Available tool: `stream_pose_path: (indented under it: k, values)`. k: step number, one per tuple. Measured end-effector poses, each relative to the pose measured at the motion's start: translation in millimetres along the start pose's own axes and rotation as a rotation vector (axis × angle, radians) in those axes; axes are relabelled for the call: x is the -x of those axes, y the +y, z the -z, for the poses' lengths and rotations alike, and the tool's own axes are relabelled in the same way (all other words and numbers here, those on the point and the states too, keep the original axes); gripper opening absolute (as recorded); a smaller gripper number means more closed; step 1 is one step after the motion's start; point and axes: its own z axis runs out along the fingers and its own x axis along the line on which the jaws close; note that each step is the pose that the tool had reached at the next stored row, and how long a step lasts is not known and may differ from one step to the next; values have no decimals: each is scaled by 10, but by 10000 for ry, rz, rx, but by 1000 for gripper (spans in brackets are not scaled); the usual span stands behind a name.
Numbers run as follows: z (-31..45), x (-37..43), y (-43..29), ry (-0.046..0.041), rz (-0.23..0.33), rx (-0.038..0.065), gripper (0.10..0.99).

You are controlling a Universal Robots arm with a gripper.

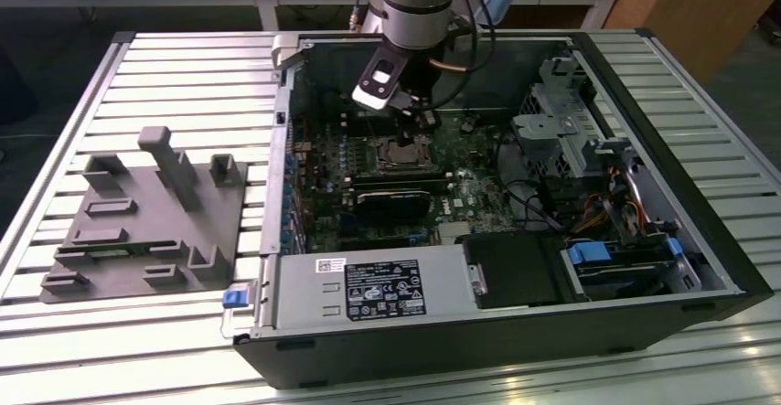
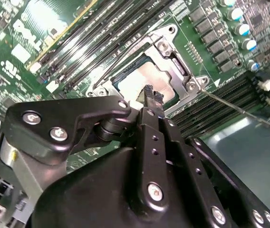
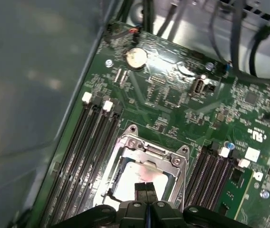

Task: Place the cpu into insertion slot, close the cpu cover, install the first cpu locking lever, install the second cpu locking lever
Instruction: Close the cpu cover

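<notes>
open case (image 1: pixel 488 346) on slatted table (image 1: pixel 183 67); green board (image 3: pixel 173 95) inside. cover (image 3: pixel 149 149) lies shut over the cpu (image 3: pixel 137 173). one lever (image 2: pixel 235 108) juts away sideways, seemingly unlatched. gripper (image 3: pixel 146 187), fingers pressed together and empty, hangs directly over the cpu.

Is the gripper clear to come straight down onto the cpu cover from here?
Probably yes. The shut gripper hangs just above the cpu cover with nothing between them; the memory slots beside it lie low.
</notes>
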Motion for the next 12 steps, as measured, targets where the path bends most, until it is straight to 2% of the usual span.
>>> stream_pose_path:
  k: [12]
  values:
    - [0,0,0,31,1963,17,106]
